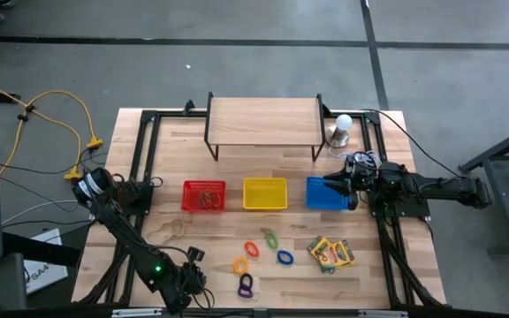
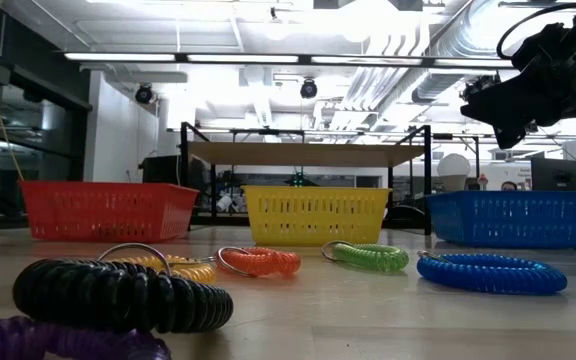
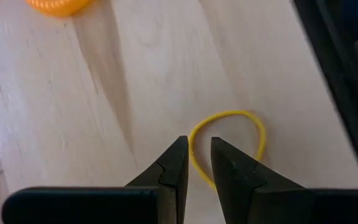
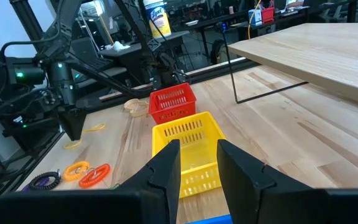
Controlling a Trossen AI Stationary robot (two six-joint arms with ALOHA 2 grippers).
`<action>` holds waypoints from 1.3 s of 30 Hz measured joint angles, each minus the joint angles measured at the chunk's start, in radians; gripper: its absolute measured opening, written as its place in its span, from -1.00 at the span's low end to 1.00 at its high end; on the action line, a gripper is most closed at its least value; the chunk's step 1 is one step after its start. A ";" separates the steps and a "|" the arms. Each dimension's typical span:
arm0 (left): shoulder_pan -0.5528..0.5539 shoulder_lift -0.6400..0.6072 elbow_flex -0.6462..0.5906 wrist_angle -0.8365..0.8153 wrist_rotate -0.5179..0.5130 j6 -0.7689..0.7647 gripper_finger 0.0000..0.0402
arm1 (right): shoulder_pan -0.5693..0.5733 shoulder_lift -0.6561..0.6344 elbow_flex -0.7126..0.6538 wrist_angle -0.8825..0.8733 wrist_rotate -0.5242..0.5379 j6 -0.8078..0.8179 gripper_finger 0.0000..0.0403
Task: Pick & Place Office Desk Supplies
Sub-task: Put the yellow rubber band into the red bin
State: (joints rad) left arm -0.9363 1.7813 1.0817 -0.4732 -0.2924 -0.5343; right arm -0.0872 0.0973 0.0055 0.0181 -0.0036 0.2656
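Observation:
A thin yellow rubber band [image 3: 232, 118] lies flat on the wooden table near its front left. My left gripper [image 3: 197, 144] points steeply down right over it, open by a narrow gap, and the band's near arc [image 3: 193, 157] runs through that gap. The same gripper [image 4: 74, 134] shows in the right wrist view, and in the high view [image 1: 193, 258]. Coil rings in orange [image 1: 239, 263], red-orange [image 1: 251, 249], green [image 1: 271, 238], blue [image 1: 284, 257] and purple [image 1: 246, 284] lie at front centre. Crayon boxes [image 1: 331, 253] lie to their right. My right gripper [image 4: 198, 155] waits open over the blue basket [image 1: 323, 194]. My left gripper comes at the yellow band from above, a fingertip on either side of the band's arc [image 3: 193, 157]. The band lies flat and slack on the table. I cannot tell whether the fingertips touch it.
Red [image 1: 203, 195], yellow [image 1: 264, 193] and blue baskets stand in a row mid-table. A wooden shelf [image 1: 263, 124] stands at the back, with a white bulb [image 1: 344, 124] at its right. Tan rubber bands [image 1: 177, 228] lie left of the red basket. A black frame rail [image 3: 340, 81] runs beside the band.

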 joint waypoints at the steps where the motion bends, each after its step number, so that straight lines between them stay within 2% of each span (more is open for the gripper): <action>1: 0.001 0.002 0.000 -0.001 0.000 -0.001 -0.68 | 0.000 0.000 0.000 0.000 0.000 0.000 -0.54; 33: -0.005 0.033 -0.005 0.010 -0.002 -0.076 -0.69 | 0.000 0.000 0.000 0.000 0.000 0.000 -0.54; 39: -0.005 0.034 -0.005 0.012 0.000 -0.076 -0.80 | 0.000 0.000 0.000 0.000 0.000 0.000 -0.54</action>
State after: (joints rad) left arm -0.9417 1.8149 1.0767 -0.4610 -0.2920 -0.6098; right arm -0.0872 0.0971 0.0059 0.0181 -0.0033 0.2657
